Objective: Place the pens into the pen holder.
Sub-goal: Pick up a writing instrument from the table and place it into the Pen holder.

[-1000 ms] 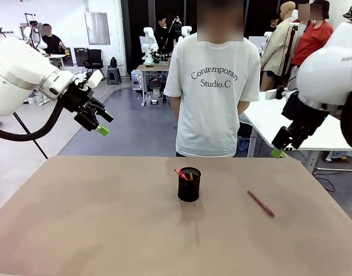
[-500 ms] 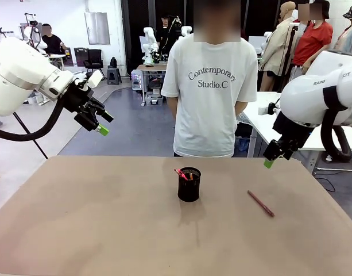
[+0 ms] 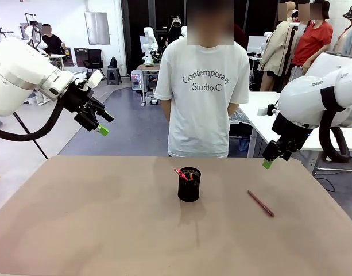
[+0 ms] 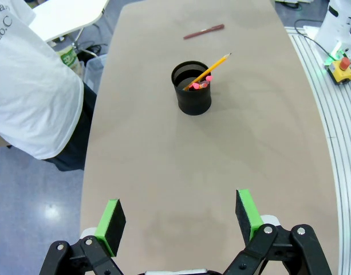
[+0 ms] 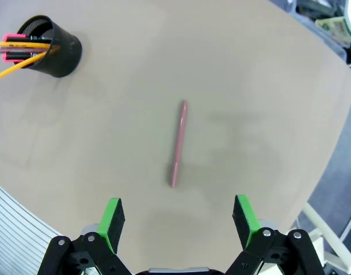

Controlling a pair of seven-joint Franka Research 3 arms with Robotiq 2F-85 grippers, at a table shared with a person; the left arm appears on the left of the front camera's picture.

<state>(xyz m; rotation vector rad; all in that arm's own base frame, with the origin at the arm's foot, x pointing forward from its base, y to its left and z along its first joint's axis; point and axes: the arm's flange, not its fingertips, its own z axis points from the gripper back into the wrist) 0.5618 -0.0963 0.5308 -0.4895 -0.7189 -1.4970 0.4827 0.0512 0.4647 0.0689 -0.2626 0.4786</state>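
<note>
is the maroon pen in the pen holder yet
No, the maroon pen lies flat on the table, well apart from the pen holder.

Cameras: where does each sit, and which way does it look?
Front view: between the arms, facing the person across the table; left gripper and right gripper hang above.
Left wrist view: on the left arm, looking down at the pen holder past its open gripper.
Right wrist view: likewise, right arm, over the maroon pen.
All share holder and pen.

2 end effectors (image 3: 105, 123) (image 3: 270, 160) aloft, jaws apart
</note>
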